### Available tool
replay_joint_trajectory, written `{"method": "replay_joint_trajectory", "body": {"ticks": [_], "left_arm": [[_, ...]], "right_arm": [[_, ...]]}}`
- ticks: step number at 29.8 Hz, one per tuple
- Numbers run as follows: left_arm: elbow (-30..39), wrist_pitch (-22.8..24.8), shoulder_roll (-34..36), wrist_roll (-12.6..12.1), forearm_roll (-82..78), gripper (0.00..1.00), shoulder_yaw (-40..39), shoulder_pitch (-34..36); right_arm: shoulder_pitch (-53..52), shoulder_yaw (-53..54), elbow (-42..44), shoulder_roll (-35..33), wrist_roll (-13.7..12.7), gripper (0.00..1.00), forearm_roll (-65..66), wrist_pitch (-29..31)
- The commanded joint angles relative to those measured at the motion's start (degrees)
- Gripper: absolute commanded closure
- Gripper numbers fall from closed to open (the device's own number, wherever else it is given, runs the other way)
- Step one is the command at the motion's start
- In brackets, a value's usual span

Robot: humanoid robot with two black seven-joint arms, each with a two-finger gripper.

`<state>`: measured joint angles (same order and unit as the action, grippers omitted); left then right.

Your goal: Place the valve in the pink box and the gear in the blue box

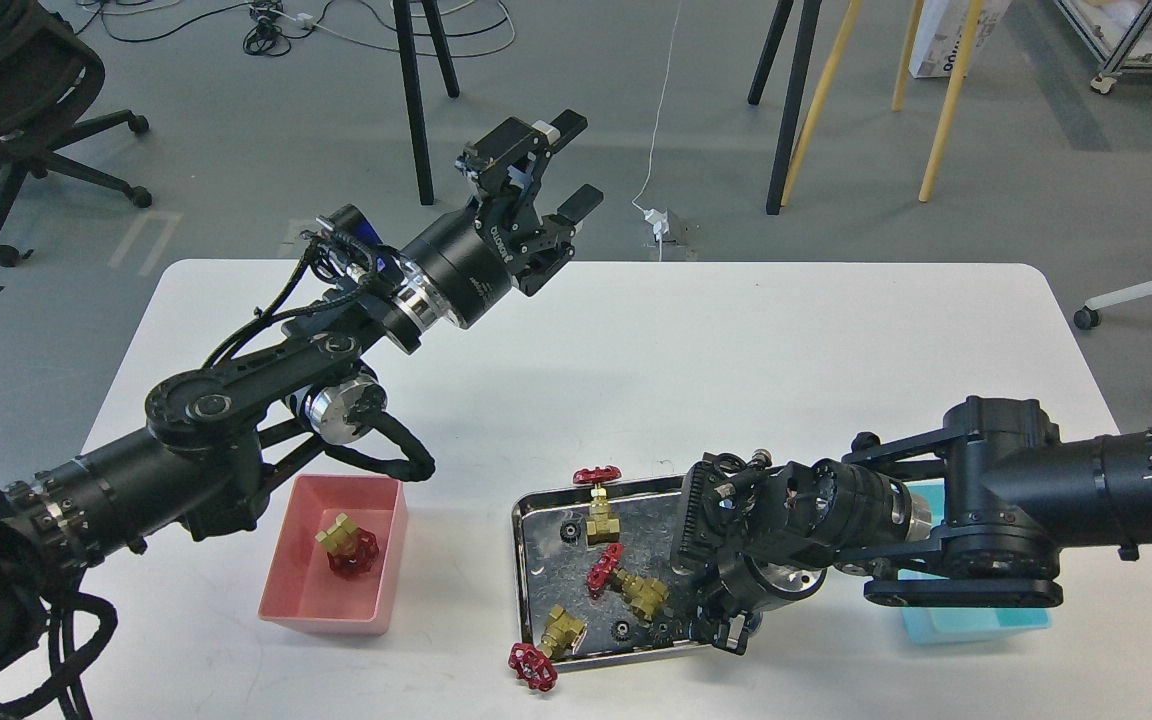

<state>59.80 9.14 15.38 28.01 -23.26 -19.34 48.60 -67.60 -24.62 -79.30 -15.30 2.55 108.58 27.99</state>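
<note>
Head view, nearest things first: my right gripper (726, 625) hangs low over the right end of the steel tray (536, 580), end-on and dark, so whether its fingers stand wide or narrow I cannot tell. The gears lie just to its left — one black gear (622, 630) near the tray's front edge, another gear (568, 530) toward the back-left corner. Three valves share the tray: one valve (548, 645) hangs its red handwheel over the front rim, one valve (631, 585) lies mid-tray, one valve (599, 500) stands at the back rim. A fourth valve (348, 545) already rests in the pink box (376, 600), on the table (736, 350) well to the left. The blue box (976, 625) sits behind my right forearm, mostly hidden. I judge the right arm far nearer the tray — the front gear lies leftward of its fingers. Farthest off, my left gripper (561, 165) is raised beyond the table's back edge, fingers spread wide, holding nothing.
</note>
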Motion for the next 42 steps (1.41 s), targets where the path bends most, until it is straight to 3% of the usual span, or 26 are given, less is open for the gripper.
{"method": "replay_joint_trajectory", "body": {"ticks": [1, 7, 11, 20, 23, 30, 31, 34, 35, 36, 37, 42], "left_arm": [[-0.04, 0.0, 0.0, -0.01, 0.06, 0.18, 0.0, 0.0], [-0.04, 0.0, 0.0, -0.01, 0.06, 0.18, 0.0, 0.0], [-0.04, 0.0, 0.0, -0.01, 0.06, 0.18, 0.0, 0.0], [0.05, 0.08, 0.0, -0.01, 0.15, 0.18, 0.0, 0.0], [0.05, 0.08, 0.0, -0.01, 0.24, 0.18, 0.0, 0.0], [0.05, 0.08, 0.0, -0.01, 0.24, 0.18, 0.0, 0.0], [-0.04, 0.08, 0.0, -0.01, 0.32, 0.18, 0.0, 0.0], [0.05, 0.08, 0.0, -0.01, 0.32, 0.18, 0.0, 0.0], [0.05, 0.08, 0.0, -0.01, 0.32, 0.18, 0.0, 0.0], [0.05, 0.08, 0.0, -0.01, 0.32, 0.18, 0.0, 0.0], [0.05, 0.08, 0.0, -0.01, 0.41, 0.18, 0.0, 0.0], [-0.04, 0.08, 0.0, -0.01, 0.41, 0.18, 0.0, -0.09]], "right_arm": [[-0.33, 0.19, 0.03, 0.01, -0.09, 0.93, -0.04, 0.01], [-3.58, 1.68, -0.68, -1.31, 0.0, 0.96, -0.65, 0.01], [-7.62, 6.15, -1.03, -7.89, 0.0, 0.96, -1.09, 0.01], [-4.83, 10.65, -14.37, -37.14, -0.36, 0.95, -0.74, 0.01], [-0.88, 11.35, -16.76, -43.31, -1.67, 0.95, 0.31, 0.01], [3.35, 12.93, -16.94, -45.79, -3.17, 0.91, 0.84, 0.01], [3.7, 13.28, -16.85, -45.7, -3.17, 0.86, 0.93, 0.01], [5.46, 14.6, -16.59, -44.91, -3.17, 0.53, 0.93, 0.01], [5.81, 14.86, -16.5, -44.65, -3.17, 0.39, 0.93, 0.01], [6.08, 15.21, -16.32, -44.38, -3.17, 0.13, 0.93, 0.01], [6.25, 15.74, -16.06, -44.21, -3.17, 0.0, 0.75, 0.01], [6.69, 20.48, -14.83, -44.2, -2.91, 0.0, -0.21, 0.01]]}}
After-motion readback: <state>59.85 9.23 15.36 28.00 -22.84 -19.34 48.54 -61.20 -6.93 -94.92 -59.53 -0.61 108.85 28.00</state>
